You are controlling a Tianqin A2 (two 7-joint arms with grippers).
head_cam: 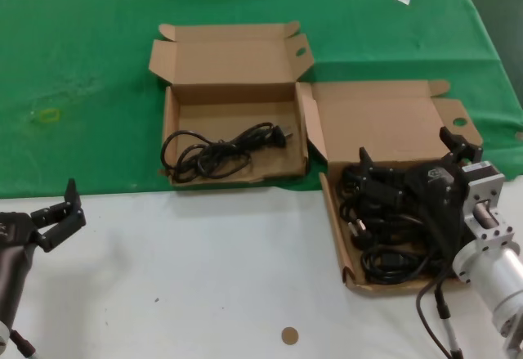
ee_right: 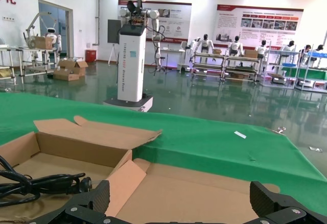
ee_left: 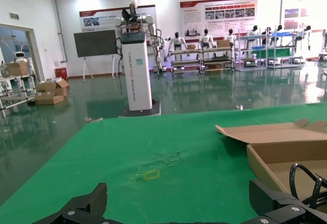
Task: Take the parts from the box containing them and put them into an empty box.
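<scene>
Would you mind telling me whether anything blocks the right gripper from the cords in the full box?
Nothing visible does. The right gripper hangs open directly over the power cords in the source box, whose lid stands back behind them. The left gripper waits open, far off above the white table.

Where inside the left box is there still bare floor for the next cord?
The left box has bare cardboard behind and right of its cord. The right box is crowded with cords, right gripper over it. Left gripper waits.
</scene>
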